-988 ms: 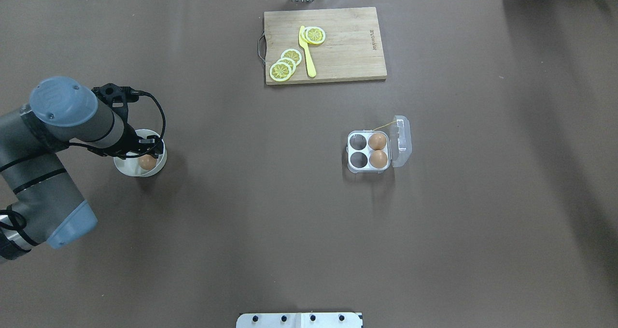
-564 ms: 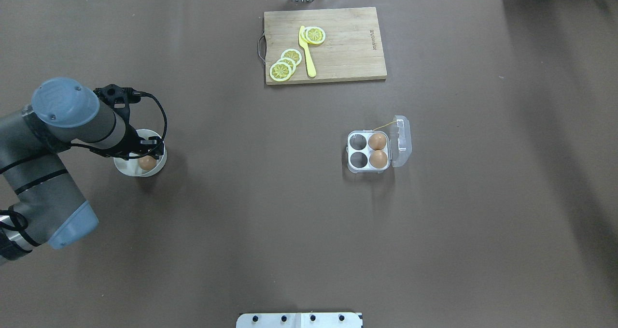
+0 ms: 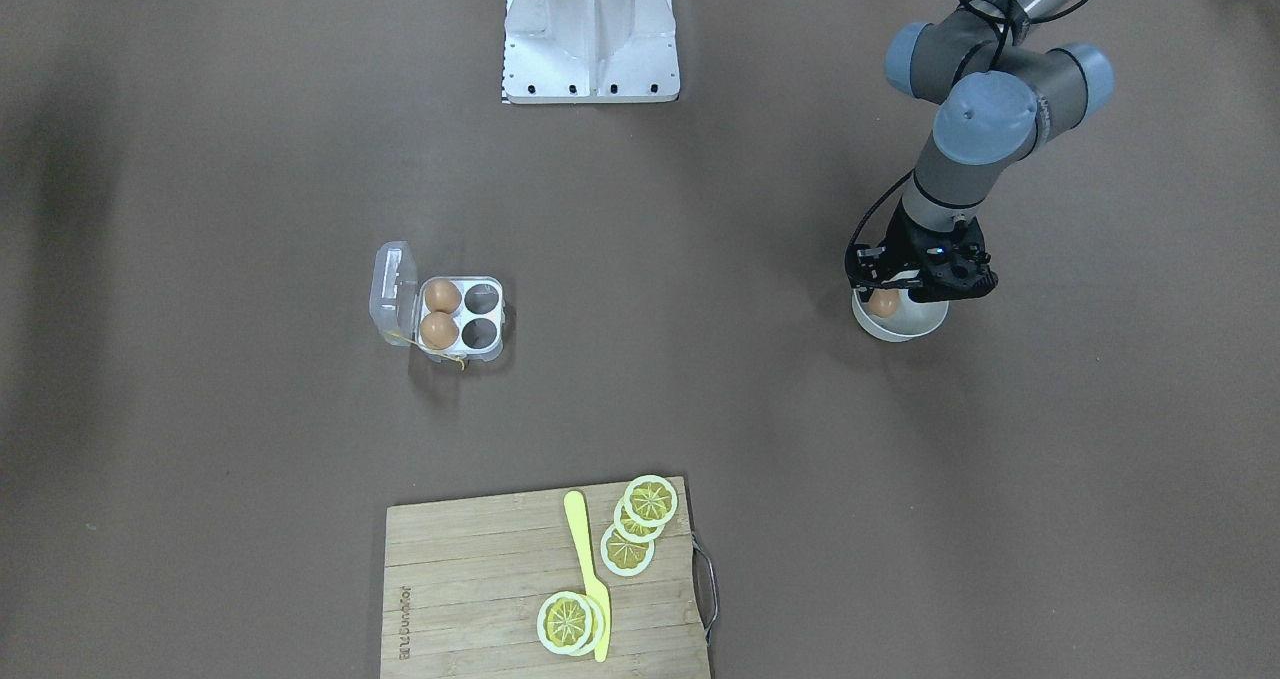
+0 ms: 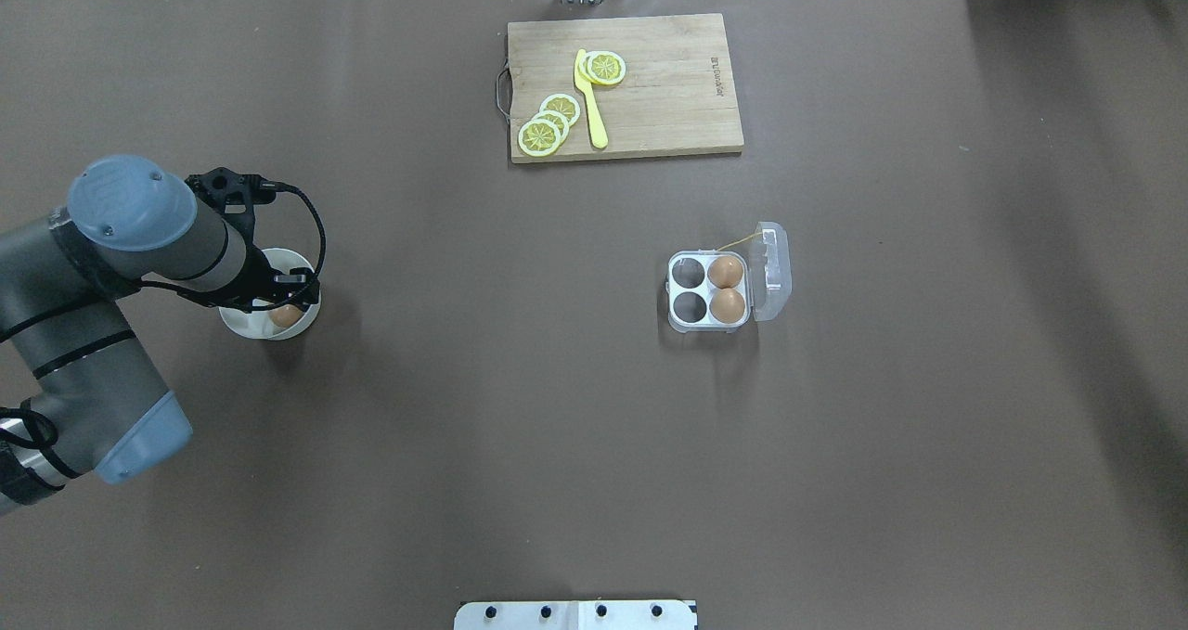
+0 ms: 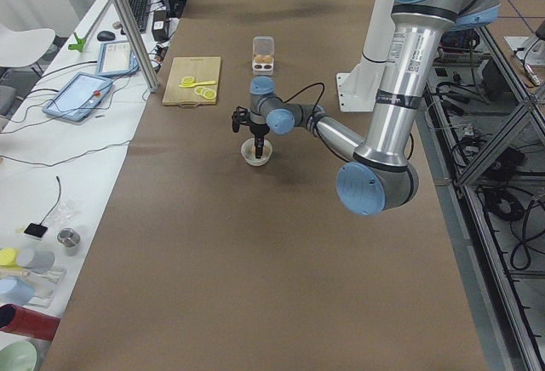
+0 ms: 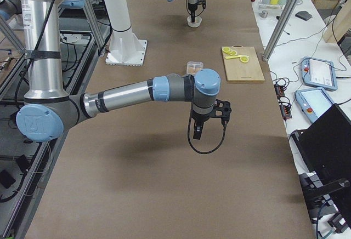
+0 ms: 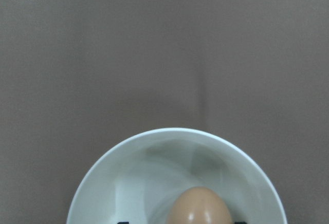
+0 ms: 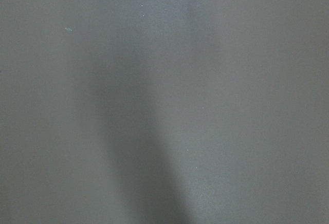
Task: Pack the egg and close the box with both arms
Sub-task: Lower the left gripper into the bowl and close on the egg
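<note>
A brown egg (image 4: pixel 286 315) lies in a round white bowl (image 4: pixel 243 322) at the table's left. My left gripper (image 4: pixel 283 301) reaches down into the bowl, open, one finger on each side of the egg. In the left wrist view the egg (image 7: pixel 200 206) sits at the bottom edge with a black fingertip (image 7: pixel 121 222) beside it and apart from it. The clear egg box (image 4: pixel 707 289) stands right of centre with its lid (image 4: pixel 773 273) open; two eggs (image 4: pixel 727 288) fill its right-hand cells and the two left cells are empty. My right gripper (image 6: pixel 198 135) hangs above bare table; I cannot tell its state.
A wooden cutting board (image 4: pixel 668 92) with lemon slices (image 4: pixel 548 124) and a yellow knife (image 4: pixel 591 101) lies at the far middle of the table. The white robot base (image 4: pixel 575 614) is at the near edge. A thin yellow string (image 4: pixel 738 240) trails from the box.
My left gripper has sunk a little lower into the bowl around the egg, and the wrist has shifted slightly. The box, its eggs and the board have not moved.
</note>
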Available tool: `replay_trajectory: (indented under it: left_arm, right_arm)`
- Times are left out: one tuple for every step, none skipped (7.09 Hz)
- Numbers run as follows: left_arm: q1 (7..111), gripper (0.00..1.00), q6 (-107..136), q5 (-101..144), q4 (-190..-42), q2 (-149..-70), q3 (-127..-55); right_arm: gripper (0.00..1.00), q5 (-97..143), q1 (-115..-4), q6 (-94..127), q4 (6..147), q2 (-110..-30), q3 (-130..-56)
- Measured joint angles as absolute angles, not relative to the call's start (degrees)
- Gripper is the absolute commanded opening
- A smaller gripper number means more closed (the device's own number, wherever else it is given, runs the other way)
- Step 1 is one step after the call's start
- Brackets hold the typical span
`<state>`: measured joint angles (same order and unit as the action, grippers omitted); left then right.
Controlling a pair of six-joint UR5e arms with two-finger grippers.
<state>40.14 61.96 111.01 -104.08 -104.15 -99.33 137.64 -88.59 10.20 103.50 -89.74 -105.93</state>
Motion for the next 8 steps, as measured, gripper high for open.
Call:
replay_trajectory:
  left_arm:
    - [40.03,0.66,61.96,111.03,-104.12,-104.15,-99.29]
    - [39.96,0.62,61.96,111.06,-104.14,-104.15,-99.26]
    - [39.93,0.62,61.97,111.08,-104.13,-104.15,-99.25]
    - [39.91,0.63,61.96,111.09,-104.11,-104.23,-99.23]
    - [39.91,0.63,61.96,111.09,-104.11,-104.41,-99.11]
    - [39.90,0.63,61.96,111.09,-104.10,-104.62,-98.92]
    - [39.90,0.59,61.92,111.09,-104.13,-104.71,-98.72]
    - [39.90,0.42,61.89,111.09,-104.17,-104.74,-98.55]
  right_arm:
    - [1.00,137.64,-88.59,10.20,103.51,-89.74,-105.93]
    - [1.00,137.64,-88.59,10.19,103.53,-89.74,-105.99]
    - [1.00,137.64,-88.59,10.20,103.53,-89.74,-106.07]
    - [1.00,137.64,-88.59,10.20,103.54,-89.74,-106.12]
    - [1.00,137.64,-88.59,10.19,103.53,-89.75,-106.13]
    - [1.00,137.64,-88.59,10.20,103.54,-89.79,-106.10]
    - [1.00,137.64,-88.59,10.19,103.54,-89.79,-106.07]
    - [1.00,137.64,-88.59,10.19,103.54,-89.79,-106.07]
